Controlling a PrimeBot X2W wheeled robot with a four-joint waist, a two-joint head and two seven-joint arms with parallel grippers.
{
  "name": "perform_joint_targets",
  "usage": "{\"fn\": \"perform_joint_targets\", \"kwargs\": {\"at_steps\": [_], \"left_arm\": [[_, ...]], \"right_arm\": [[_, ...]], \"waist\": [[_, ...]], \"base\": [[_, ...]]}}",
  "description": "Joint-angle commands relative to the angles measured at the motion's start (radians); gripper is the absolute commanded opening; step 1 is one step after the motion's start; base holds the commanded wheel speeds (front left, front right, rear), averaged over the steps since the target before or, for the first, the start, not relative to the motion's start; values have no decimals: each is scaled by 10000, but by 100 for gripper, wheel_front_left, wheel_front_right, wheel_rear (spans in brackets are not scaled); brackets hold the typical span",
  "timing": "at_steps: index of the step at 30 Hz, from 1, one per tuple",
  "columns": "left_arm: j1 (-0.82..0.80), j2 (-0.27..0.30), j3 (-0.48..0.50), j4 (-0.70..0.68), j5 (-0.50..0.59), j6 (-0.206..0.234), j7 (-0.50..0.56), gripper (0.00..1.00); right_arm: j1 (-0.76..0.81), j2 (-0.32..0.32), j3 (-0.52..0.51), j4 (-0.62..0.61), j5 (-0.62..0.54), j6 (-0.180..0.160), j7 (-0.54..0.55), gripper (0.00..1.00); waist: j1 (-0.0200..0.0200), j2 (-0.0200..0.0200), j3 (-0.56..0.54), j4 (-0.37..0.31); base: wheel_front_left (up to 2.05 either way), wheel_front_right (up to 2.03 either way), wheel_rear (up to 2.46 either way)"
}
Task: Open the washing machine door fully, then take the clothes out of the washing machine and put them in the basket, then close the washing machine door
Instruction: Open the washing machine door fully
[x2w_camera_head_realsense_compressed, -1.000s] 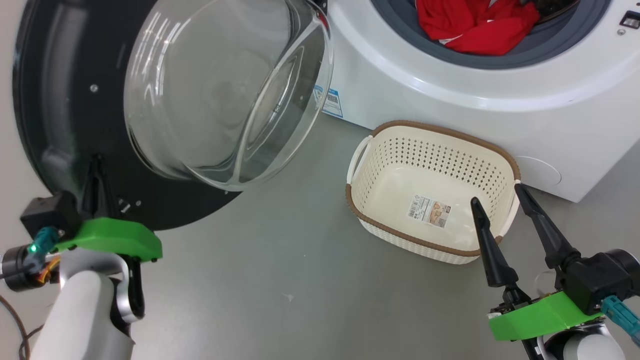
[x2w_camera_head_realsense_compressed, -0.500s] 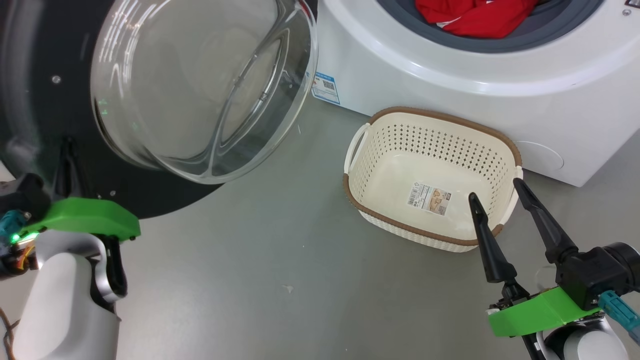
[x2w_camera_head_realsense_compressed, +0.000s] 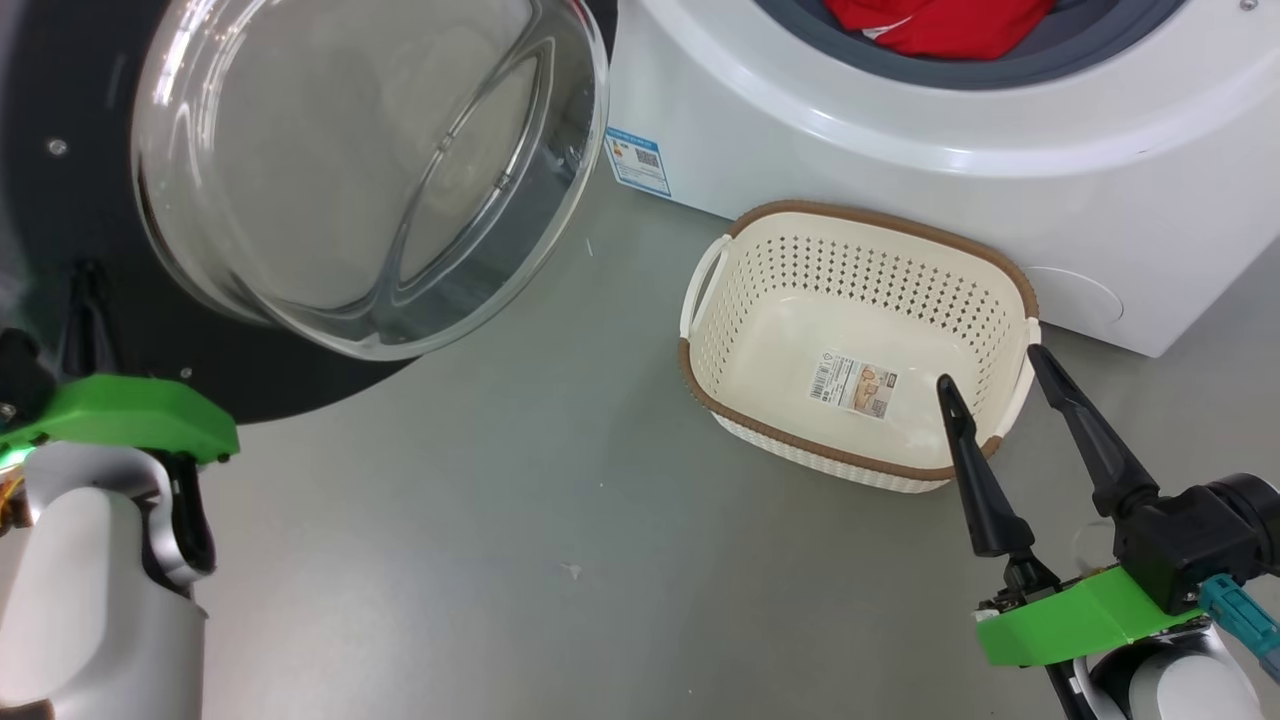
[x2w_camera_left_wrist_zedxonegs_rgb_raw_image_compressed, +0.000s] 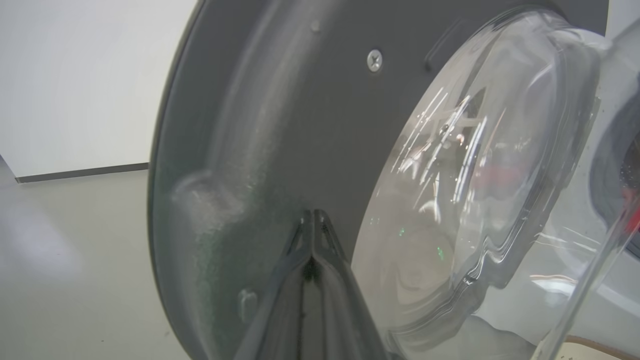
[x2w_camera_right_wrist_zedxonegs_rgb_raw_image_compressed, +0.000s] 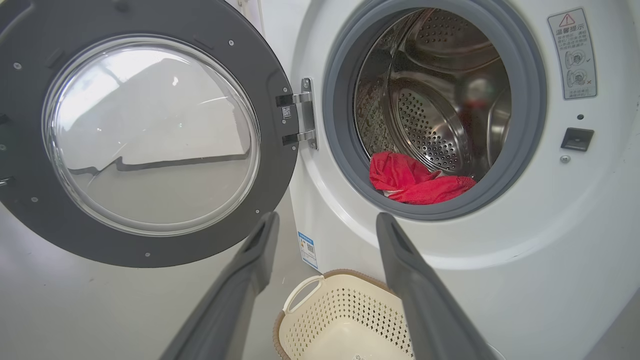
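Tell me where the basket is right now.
The basket stands on the floor, centre-right in the head view, just in front of the washing machine; the open right gripper is by its near right corner.

1. My left gripper (x2w_camera_head_realsense_compressed: 88, 275) sits at the lower left of the head view, its two dark fingers pressed together into one point (x2w_camera_left_wrist_zedxonegs_rgb_raw_image_compressed: 312, 220).
2. My pale left forearm (x2w_camera_head_realsense_compressed: 80, 590) rises to a green left wrist bracket (x2w_camera_head_realsense_compressed: 130, 415).
3. My right gripper (x2w_camera_head_realsense_compressed: 990, 366) sits at the lower right, fingers spread wide in a V (x2w_camera_right_wrist_zedxonegs_rgb_raw_image_compressed: 327, 217).
4. Its green right wrist bracket (x2w_camera_head_realsense_compressed: 1080, 622) tilts up to the right.
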Motion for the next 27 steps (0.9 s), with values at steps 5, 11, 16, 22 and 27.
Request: {"fn": "perform_joint_targets", "kwargs": {"at_steps": [5, 11, 16, 22, 27], "left_arm": [[-408, 693, 682, 56, 236, -198, -78, 0], [-496, 574, 926, 170, 400, -386, -78, 0], [-434, 389, 1072, 126, 477, -517, -78, 0], [-200, 117, 1373, -377, 655, -557, -78, 0], [225, -155, 1515, -1065, 853, -643, -78, 0]], "right_arm": [[-366, 34, 322, -281, -67, 62, 14, 100], [-382, 34, 294, -274, -70, 62, 3, 100], [-370, 34, 287, -244, -38, 62, -17, 100], [-391, 34, 268, -130, 38, 62, -113, 100], [-347, 34, 231, 39, 199, 62, -285, 100]], "waist": [[0, 0, 40, -62], [0, 0, 82, -55], [0, 0, 64, -33], [0, 0, -43, -73], [0, 0, -286, -193]], "base": [[0, 0, 0], [0, 0, 0], [0, 0, 0], [0, 0, 0], [0, 0, 0]]}}
